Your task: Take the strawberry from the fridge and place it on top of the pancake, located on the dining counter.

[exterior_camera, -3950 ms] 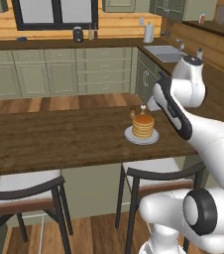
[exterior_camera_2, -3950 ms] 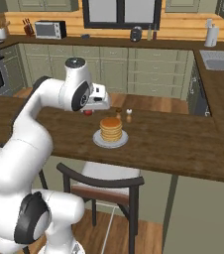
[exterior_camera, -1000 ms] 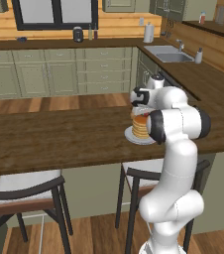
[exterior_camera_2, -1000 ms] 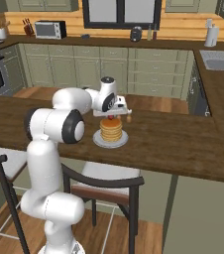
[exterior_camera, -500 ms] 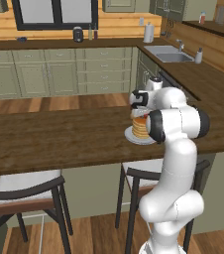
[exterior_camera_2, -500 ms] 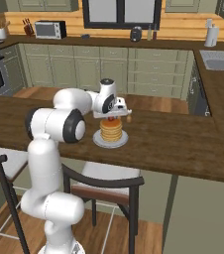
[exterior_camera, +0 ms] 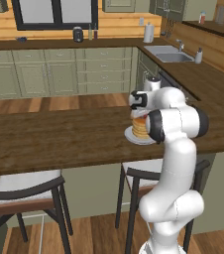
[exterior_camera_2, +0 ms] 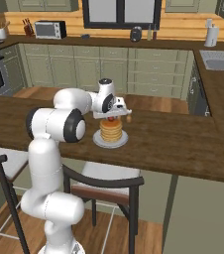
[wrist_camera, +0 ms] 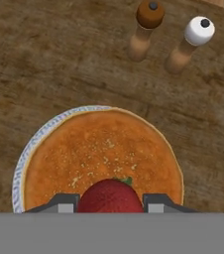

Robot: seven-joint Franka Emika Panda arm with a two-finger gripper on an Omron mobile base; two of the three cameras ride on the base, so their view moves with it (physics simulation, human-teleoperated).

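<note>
Your end effector is right over the stack, its two dark fingertips pinching the small red strawberry between them. Just below sits the golden-tan round pancake stack on its white round plate, on the dark-brown wooden tabletop. Beyond the plate stand two wooden shakers, brown-capped and white-capped, close together.

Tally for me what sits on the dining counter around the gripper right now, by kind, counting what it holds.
Strawberry, between the gripper fingers: 1
Pancake stack: 1
Plate: 1
Shakers, one brown-topped, one white-topped: 2
Total: 5
</note>
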